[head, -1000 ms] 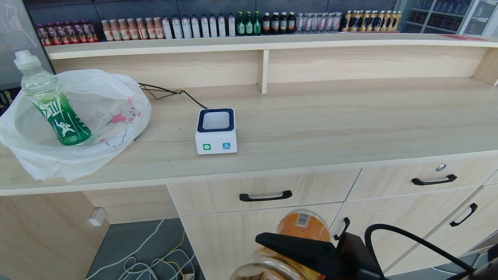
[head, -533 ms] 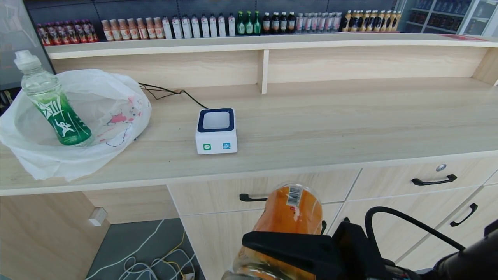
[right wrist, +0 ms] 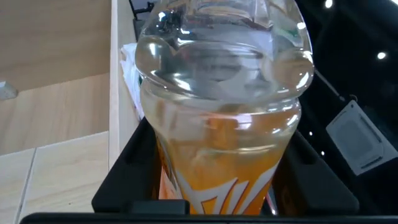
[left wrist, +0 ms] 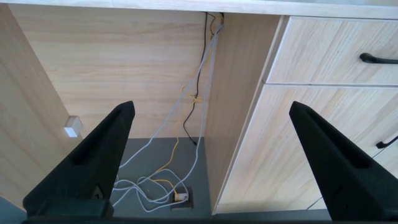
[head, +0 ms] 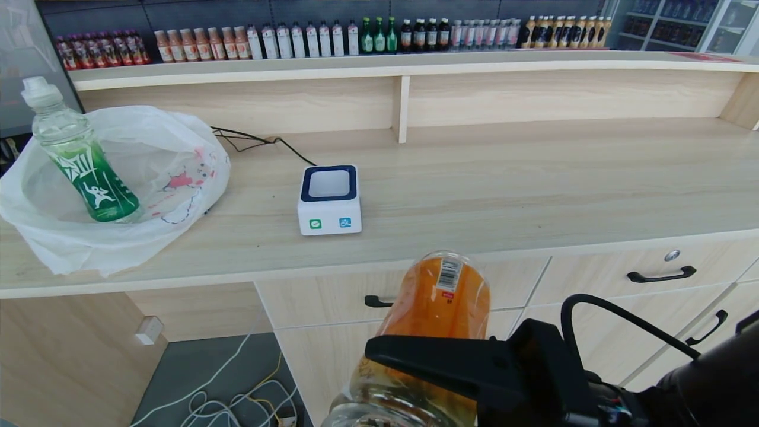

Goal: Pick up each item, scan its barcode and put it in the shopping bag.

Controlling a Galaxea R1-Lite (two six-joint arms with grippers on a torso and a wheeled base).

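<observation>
1 green bottle (head: 89,172) is sitting in the shopping bag (head: 190,172); right tool (right wrist: 221,143) is clamping the orange bottle (head: 442,296), apparently awaiting scanning; left tool (left wrist: 211,109) is gaping wide.

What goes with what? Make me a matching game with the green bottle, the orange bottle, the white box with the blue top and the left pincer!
Things
1. green bottle
2. orange bottle
3. scanner (the white box)
4. left pincer

Places and states
A. open, holding nothing
B. standing in the shopping bag
C. gripped by the right pincer
D. sitting on the counter

Pairs: 1-B, 2-C, 3-D, 4-A
</observation>
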